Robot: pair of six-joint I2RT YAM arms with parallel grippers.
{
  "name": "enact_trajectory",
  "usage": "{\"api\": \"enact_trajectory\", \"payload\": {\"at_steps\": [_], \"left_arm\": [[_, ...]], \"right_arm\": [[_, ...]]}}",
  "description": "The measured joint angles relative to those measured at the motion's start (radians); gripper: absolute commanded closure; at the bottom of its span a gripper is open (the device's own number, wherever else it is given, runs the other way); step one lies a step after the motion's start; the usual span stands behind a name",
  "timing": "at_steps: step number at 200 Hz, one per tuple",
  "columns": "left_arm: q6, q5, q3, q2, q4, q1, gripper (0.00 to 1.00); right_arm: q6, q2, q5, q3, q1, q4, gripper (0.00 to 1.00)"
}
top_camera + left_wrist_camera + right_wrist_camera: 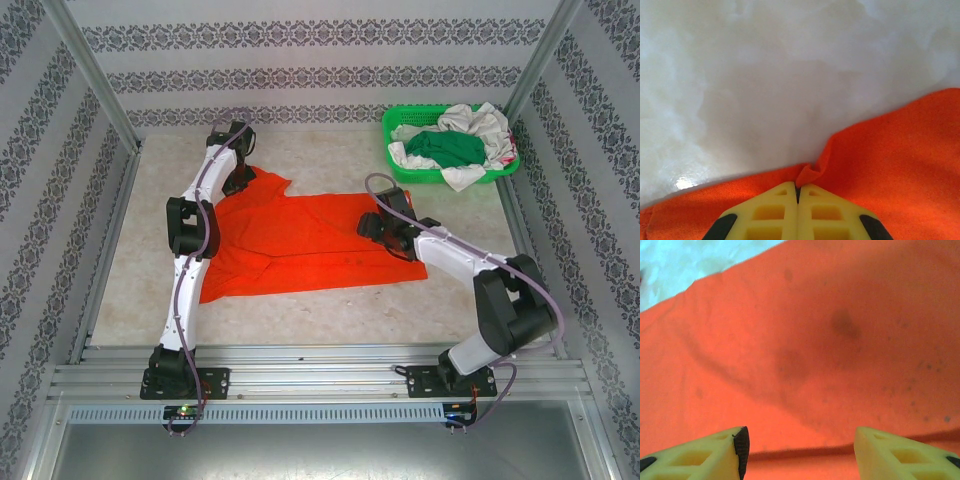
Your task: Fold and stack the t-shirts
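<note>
Left fingers (767,215): closed, pinching orange t-shirt (310,240) edge, 11 o'clock on counter (330,320). Right fingers (710,455): wide apart, empty, over same t-shirt.

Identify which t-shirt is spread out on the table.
The bright orange-red cloth t-shirt; the dark green t-shirt and the white t-shirt lie crumpled in the green plastic lattice basket.

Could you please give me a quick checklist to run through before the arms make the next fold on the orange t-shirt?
1. Left gripper shut on the edge of the orange t-shirt: ok.
2. Right gripper holding cloth: not ok, jaws open above the shirt.
3. Shirt lying wholly on the table: ok.
4. Left pinch takes one layer only: cannot tell.
5. Green t-shirt and white t-shirt in the basket, clear of the fold: ok.
</note>
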Motion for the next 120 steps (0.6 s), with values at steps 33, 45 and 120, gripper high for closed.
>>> {"api": "enact_trajectory", "payload": {"at_steps": [33, 45, 120], "left_arm": [[0.020, -0.001, -0.006, -0.005, 0.000, 0.001, 1.00], [0.027, 0.000, -0.007, -0.006, 0.000, 0.001, 1.00], [0.056, 0.010, -0.010, -0.007, 0.001, 0.015, 1.00]], "right_arm": [[-0.023, 0.141, 0.047, 0.156, -0.010, -0.025, 0.46], [-0.027, 0.171, 0.046, 0.179, 0.005, -0.024, 0.46], [-0.003, 0.246, -0.058, 0.155, 0.219, 0.024, 0.48]]}}
